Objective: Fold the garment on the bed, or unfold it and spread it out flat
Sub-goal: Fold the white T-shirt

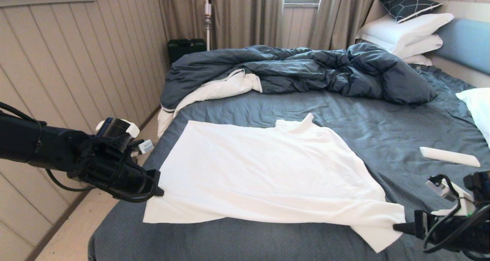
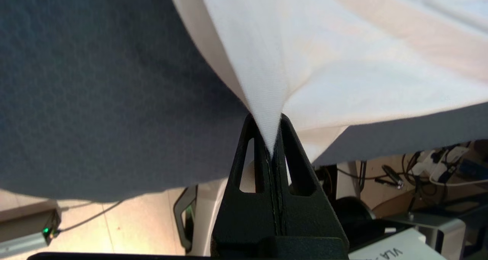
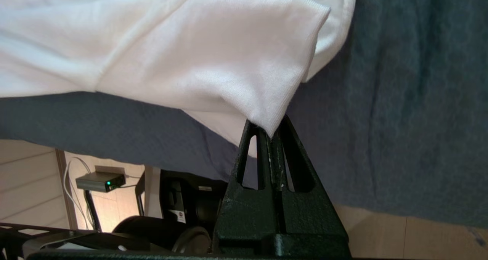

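The garment (image 1: 264, 169), a large plain white shirt with its small neck piece at the far edge, lies spread over the near half of the bed (image 1: 383, 138). My left gripper (image 1: 160, 191) is shut on the garment's near-left edge, where the cloth (image 2: 267, 100) is pulled to a point between the black fingers (image 2: 293, 153). My right gripper (image 1: 396, 227) is shut on the near-right corner, with the cloth (image 3: 228, 61) pinched at the fingertips (image 3: 289, 138). The near hem runs between both grippers, a little above the sheet.
A rumpled dark blue duvet (image 1: 306, 69) with white lining lies across the far half. White pillows (image 1: 405, 31) stack at the blue headboard (image 1: 467, 43). A white remote-like bar (image 1: 449, 156) rests on the sheet at right. A panelled wall (image 1: 76, 62) stands close on the left.
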`<state>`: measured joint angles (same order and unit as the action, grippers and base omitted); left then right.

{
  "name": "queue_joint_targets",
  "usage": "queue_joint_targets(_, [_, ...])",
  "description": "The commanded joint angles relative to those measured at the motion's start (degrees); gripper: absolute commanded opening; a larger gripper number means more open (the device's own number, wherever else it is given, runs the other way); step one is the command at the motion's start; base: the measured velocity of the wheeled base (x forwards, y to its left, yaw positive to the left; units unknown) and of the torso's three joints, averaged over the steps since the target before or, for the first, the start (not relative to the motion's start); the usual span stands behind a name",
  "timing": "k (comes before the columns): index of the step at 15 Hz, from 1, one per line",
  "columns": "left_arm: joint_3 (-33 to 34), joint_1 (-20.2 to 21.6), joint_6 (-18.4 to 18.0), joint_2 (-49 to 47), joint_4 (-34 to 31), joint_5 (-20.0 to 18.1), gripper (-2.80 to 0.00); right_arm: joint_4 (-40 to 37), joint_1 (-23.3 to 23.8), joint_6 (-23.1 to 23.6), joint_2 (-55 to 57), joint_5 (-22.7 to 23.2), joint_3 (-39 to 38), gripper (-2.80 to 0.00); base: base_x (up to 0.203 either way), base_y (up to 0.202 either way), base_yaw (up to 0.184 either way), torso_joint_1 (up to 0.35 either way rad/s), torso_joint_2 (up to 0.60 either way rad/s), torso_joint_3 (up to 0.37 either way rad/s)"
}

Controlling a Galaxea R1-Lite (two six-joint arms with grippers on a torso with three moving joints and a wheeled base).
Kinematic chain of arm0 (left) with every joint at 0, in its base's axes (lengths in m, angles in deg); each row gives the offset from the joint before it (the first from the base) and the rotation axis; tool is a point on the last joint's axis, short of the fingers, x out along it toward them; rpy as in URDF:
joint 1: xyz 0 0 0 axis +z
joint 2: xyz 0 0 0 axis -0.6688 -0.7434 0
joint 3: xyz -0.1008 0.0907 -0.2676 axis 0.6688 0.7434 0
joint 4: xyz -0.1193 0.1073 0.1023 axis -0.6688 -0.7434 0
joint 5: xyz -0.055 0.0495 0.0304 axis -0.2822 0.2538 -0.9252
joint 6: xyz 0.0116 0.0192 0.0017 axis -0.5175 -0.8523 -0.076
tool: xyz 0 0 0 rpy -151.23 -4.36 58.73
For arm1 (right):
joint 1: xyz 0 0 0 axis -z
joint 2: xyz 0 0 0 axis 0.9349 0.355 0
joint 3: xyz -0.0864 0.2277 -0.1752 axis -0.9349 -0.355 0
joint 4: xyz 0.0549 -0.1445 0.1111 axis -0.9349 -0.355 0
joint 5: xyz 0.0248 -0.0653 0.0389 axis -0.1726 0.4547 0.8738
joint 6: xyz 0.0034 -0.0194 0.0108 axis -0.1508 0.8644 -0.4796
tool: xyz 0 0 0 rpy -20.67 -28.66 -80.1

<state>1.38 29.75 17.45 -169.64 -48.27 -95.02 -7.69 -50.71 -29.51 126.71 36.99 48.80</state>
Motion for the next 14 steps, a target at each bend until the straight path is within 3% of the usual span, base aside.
queue_joint_targets(1, [0.1,-0.03,-0.25,0.77,-0.89,-0.05,-2.8,0.07,0.21,0.29,-0.4,0.16,-1.51,-2.8,0.0,0.0,0.0,0.0,0.0,0.0])
queue_joint_targets(7, [0.9,-0.06,-3.58,2.81,-6.66,-0.13,-2.8,-0.98,0.23,1.29,-2.56,0.16,-4.75,-2.8,0.0,0.0,0.0,0.0,0.0,0.0])
queue_joint_targets(12, [-0.4,-0.43,-3.98,-0.81,-5.53,-1.22,-2.8,-0.25,-0.1,1.68,0.52,0.16,-4.03,-2.8,0.0,0.0,0.0,0.0,0.0,0.0])
queue_joint_targets(14, [-0.32,-0.41,-3.98,-3.61,-2.25,-1.44,-2.8,-0.19,0.03,1.65,2.15,0.16,-2.51,-2.8,0.0,0.0,0.0,0.0,0.0,0.0])
